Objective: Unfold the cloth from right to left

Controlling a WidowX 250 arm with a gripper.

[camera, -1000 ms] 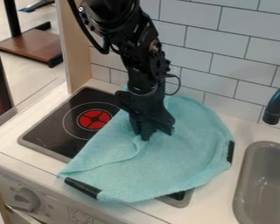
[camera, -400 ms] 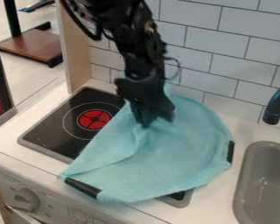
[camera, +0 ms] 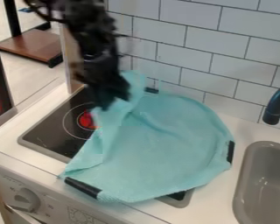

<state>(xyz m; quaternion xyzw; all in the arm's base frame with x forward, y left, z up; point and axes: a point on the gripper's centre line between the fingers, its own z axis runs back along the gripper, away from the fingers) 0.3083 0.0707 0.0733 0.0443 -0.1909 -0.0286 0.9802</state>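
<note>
The gripper (camera: 109, 106) hangs over the back part of the stove, at the left upper edge of the teal cloth. It is shut on the cloth (camera: 160, 144), whose left side is pulled up towards it in a raised fold. The rest of the cloth lies spread over the right of the stove and the counter. Dark strips mark its edge at the front left, the right and the back.
The black stovetop (camera: 49, 131) with a red burner mark shows left of the cloth. To the right are a grey sink (camera: 265, 179) and a dark faucet (camera: 277, 103). A tiled wall (camera: 215, 46) stands behind, and a wooden panel rises at the back left.
The gripper has lifted and moved left, drawing the cloth's fold with it. The cloth's left part now stands raised, and a dark strip at its back edge has come into view.
</note>
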